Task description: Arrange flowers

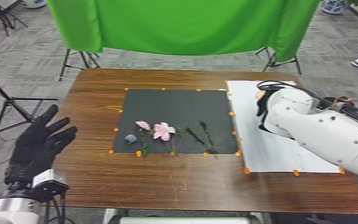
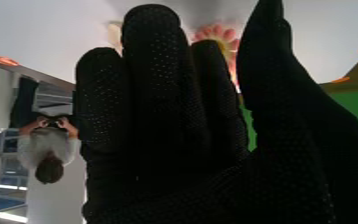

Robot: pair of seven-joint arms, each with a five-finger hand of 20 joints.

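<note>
In the head view, the right hand (image 1: 262, 107) is seen over the white sheet (image 1: 273, 156), partly hidden by its own arm. On the black sheet (image 1: 175, 104), the pink flower (image 1: 163, 131) is laid between the pink bud (image 1: 143, 125) and 2 green stems (image 1: 207, 134), with the small bluish bloom (image 1: 131, 138) beside the bud. The stems are laid close together, so a neighbour could be snagged or dragged if only 1 is meant to be lifted. The left hand (image 1: 31, 145) is held open at the table's left side, its fingers apart; unless it is kept back, the bluish bloom could be brushed.

In the right wrist view, the right hand's fingers are held straight, with nothing seen to be gripped. A red-pink flower (image 2: 215, 31) is seen beyond the gap beside the thumb, and a pale bloom (image 2: 114, 35) is partly covered by the fingers; whether either is touched cannot be told. If the hand were swept sideways or lowered too far, petals could be crushed or the arrangement pushed askew, since the blooms are masked by the glove.
</note>
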